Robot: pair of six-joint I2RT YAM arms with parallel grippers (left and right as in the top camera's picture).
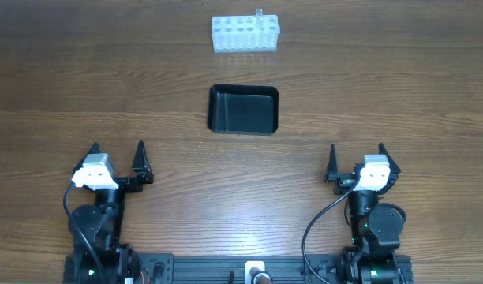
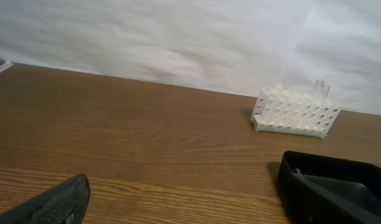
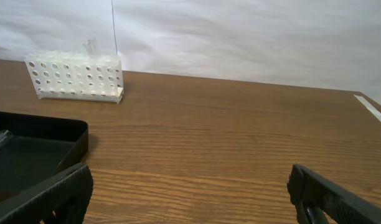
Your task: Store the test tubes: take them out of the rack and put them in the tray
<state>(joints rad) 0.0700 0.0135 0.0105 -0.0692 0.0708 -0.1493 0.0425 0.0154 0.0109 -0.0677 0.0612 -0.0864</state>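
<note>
from the top, the left gripper (image 1: 117, 147) and right gripper (image 1: 357, 148) are hanging low by their bases, both with fingers spread apart, gripping nothing. the black tray (image 1: 244, 109) is lying ahead between them, and the white rack (image 1: 245, 34) is sitting well beyond it, one test tube (image 1: 259, 13) standing in its far right corner. left wrist: the tray (image 2: 330, 186) is lying near, the rack (image 2: 294, 111) sitting far off. right wrist: the tray (image 3: 35, 146) is lying close, the rack (image 3: 75, 76) sitting well behind it.
</note>
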